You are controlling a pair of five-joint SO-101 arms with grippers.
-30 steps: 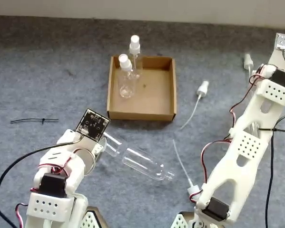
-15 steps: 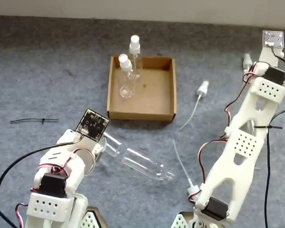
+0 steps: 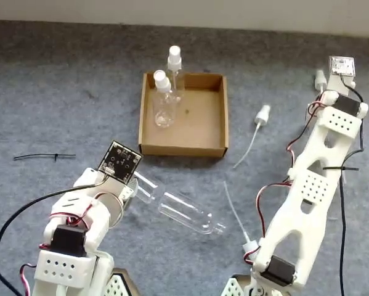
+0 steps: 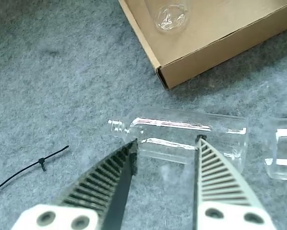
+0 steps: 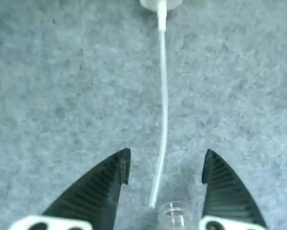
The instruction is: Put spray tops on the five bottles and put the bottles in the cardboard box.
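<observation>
The cardboard box stands at mid-table. One capped bottle stands inside it and a second capped bottle is at its far wall. Two uncapped clear bottles lie on the carpet, one between the fingers of my open left gripper, the other beside it. My right gripper is open over a spray top and its tube. A bottle neck shows low between its fingers.
Two more spray tops lie loose on the carpet, one to the right of the box and one near the right arm's base. A black cable tie lies at the left. The table's far edge runs behind the box.
The right arm's wrist has swung left in the high view, toward the far-right spray top. The left arm and both lying bottles have not moved.
</observation>
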